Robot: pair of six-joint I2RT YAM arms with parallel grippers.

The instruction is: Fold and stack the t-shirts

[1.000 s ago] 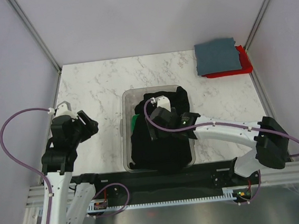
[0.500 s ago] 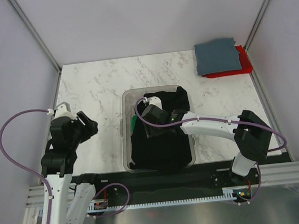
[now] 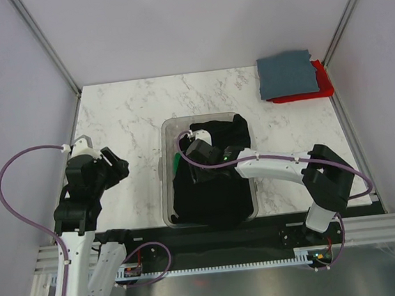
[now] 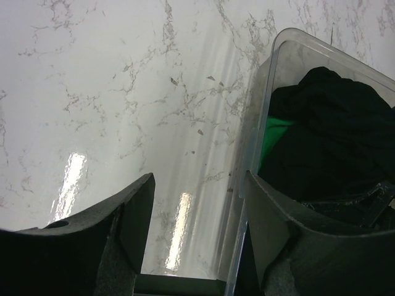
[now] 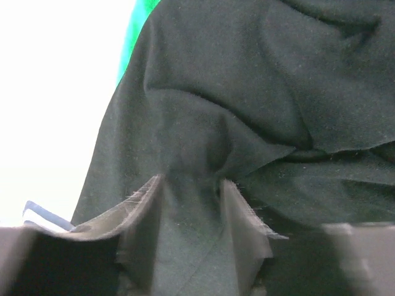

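Observation:
A clear plastic bin [image 3: 163, 172] in the middle holds a crumpled black t-shirt [image 3: 212, 192] with a green t-shirt [image 3: 176, 162] showing at its left wall. My right gripper [image 3: 199, 155] is down in the bin. In the right wrist view its jaws [image 5: 190, 185] stand partly apart, pressed into the black t-shirt [image 5: 247, 92], with a puckered fold between them. Green cloth [image 5: 133, 37] shows at the upper left. My left gripper [image 3: 115, 164] is open and empty over bare table, left of the bin [image 4: 259, 105]. A folded slate grey-blue t-shirt [image 3: 287, 75] lies on a red one [image 3: 321, 83] at the back right.
The marble table [image 3: 125, 120] is bounded by grey walls and metal posts on the left, back and right. A black rail [image 3: 206, 234] runs along the near edge by the arm bases. The left wrist view shows the green t-shirt [image 4: 274, 132] under black cloth [image 4: 333, 142].
My right gripper has moved left and deeper into the bin, onto the black t-shirt. The right arm's elbow swung left with it. The left arm has barely moved.

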